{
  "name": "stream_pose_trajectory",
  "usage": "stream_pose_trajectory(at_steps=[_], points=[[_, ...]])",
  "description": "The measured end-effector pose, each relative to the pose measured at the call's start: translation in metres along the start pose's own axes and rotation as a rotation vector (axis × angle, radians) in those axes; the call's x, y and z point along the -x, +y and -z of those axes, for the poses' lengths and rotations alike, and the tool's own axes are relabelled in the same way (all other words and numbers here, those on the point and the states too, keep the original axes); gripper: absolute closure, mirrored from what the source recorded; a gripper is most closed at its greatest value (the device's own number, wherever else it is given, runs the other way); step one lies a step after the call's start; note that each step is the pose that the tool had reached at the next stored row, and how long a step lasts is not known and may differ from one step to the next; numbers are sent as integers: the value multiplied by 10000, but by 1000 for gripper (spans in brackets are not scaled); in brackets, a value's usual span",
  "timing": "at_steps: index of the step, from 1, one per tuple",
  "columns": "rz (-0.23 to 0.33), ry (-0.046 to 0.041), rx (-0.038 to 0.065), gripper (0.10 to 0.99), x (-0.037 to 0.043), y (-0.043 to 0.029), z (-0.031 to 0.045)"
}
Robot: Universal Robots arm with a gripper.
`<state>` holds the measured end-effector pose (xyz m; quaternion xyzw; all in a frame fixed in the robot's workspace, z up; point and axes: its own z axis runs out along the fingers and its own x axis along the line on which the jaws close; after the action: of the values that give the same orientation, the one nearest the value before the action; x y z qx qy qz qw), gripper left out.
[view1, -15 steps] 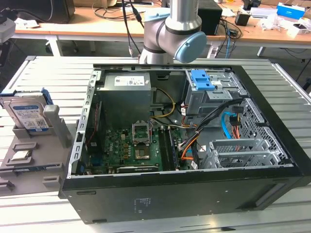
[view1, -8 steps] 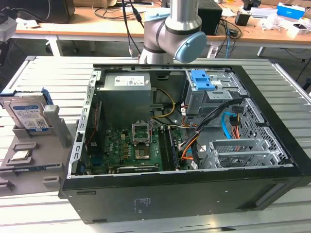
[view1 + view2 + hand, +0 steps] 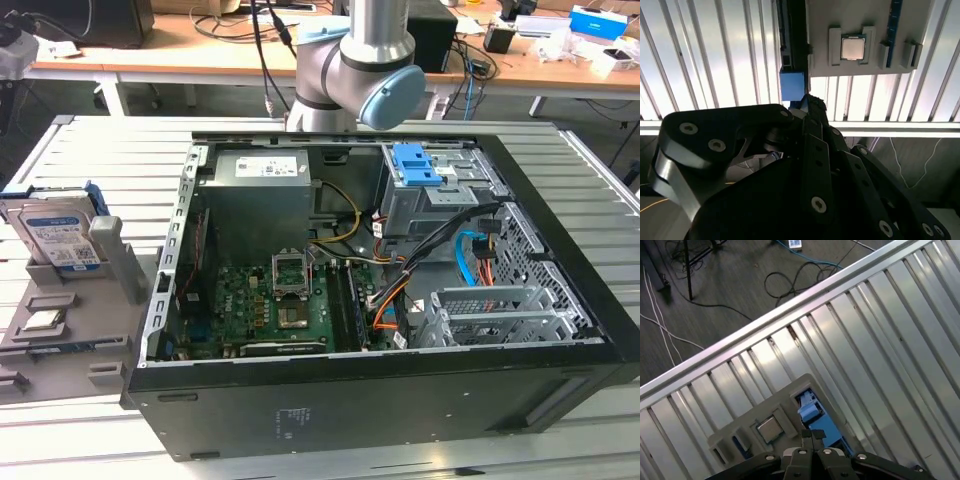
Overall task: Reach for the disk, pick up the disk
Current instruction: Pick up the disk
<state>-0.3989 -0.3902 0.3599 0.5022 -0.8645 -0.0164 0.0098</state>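
Grey holder (image 3: 105,318) props the disk (image 3: 58,235) beside a small chip (image 3: 45,321); the end effector (image 3: 812,434) hovers closed, empty.

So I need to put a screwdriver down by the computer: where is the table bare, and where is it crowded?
Bare table slats lie beyond the grey fixture, at the exterior view's left of the computer case, and in a strip along the case's front. Crowded: the fixture, with the upright disk and processor chip, and the case's inside, full of cables.
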Motion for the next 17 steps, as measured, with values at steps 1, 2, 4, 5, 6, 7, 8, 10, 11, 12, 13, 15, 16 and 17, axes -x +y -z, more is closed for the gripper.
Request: stream_pose_trajectory(at_steps=[1, 2, 4, 5, 6, 7, 8, 10, 11, 12, 13, 15, 16, 17], points=[[190, 7, 0, 980, 0, 0, 0], [331, 13, 0, 980, 0, 0, 0], [575, 22, -1, 980, 0, 0, 0], [669, 26, 0, 980, 0, 0, 0], [879, 33, 0, 980, 0, 0, 0], [1040, 40, 0, 980, 0, 0, 0], [1135, 43, 0, 980, 0, 0, 0], [1356, 51, -1, 980, 0, 0, 0], [1486, 56, -1, 980, 0, 0, 0], [1554, 59, -1, 980, 0, 0, 0], [1643, 63, -1, 980, 0, 0, 0], [1901, 73, -1, 980, 0, 0, 0], [1979, 76, -1, 980, 0, 0, 0], [2102, 80, -1, 980, 0, 0, 0]])
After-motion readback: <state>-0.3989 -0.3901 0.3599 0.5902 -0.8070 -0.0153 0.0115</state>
